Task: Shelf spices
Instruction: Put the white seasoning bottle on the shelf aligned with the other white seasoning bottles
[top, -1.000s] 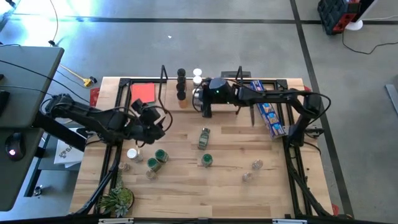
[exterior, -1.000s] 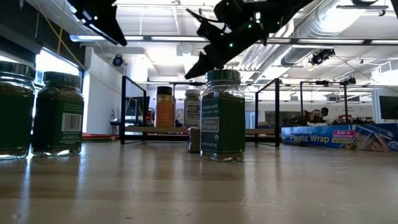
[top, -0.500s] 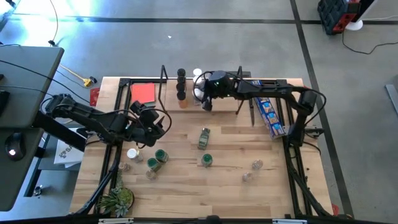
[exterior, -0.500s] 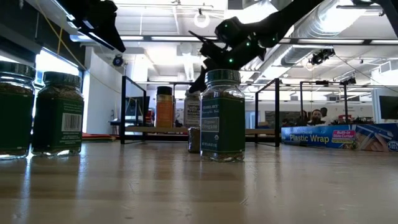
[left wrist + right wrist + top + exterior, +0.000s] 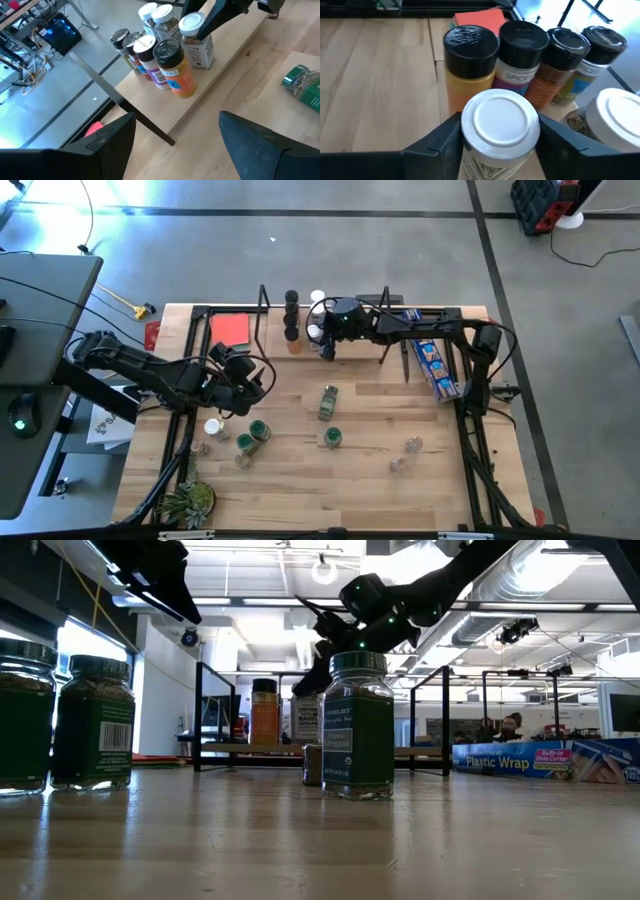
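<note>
Around the light-wood tabletop (image 5: 380,480) lies a grey concrete floor (image 5: 300,260) crossed by dark tape lines (image 5: 300,213), while beyond it stretches a bright hall with white ceiling ducts (image 5: 530,575) and strip lights (image 5: 250,602).

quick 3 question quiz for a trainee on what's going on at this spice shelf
1. True or false: the left gripper has its fingers shut on a jar.
2. Which thing is the right gripper at?
A. the blue packet
B. a white-lidded jar on the shelf
C. a green-lidded jar out on the table
3. What colour is the lid of the orange-filled jar on the shelf?

Key
1. False: the fingers stand wide apart with nothing between them.
2. B
3. Black
</note>
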{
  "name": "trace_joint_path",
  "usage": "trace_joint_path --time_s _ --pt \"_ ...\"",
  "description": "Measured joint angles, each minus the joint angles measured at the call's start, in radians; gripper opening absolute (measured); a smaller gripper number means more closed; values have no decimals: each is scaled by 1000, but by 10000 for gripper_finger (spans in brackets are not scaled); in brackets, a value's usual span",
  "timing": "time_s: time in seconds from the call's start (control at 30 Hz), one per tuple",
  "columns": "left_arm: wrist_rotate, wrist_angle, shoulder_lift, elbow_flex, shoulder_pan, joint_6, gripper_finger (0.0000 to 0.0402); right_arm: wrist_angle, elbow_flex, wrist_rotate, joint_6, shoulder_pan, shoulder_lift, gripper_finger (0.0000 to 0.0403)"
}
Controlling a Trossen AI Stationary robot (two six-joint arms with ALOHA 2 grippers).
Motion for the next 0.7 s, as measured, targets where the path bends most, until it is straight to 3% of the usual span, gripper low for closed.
trace_joint_path --time_s 0.33,0.7 --pt "1 0 0 0 0 0 280 8 0 314 182 47 -1 195" --pt "1 0 0 0 0 0 280 20 0 316 265 36 -3 195"
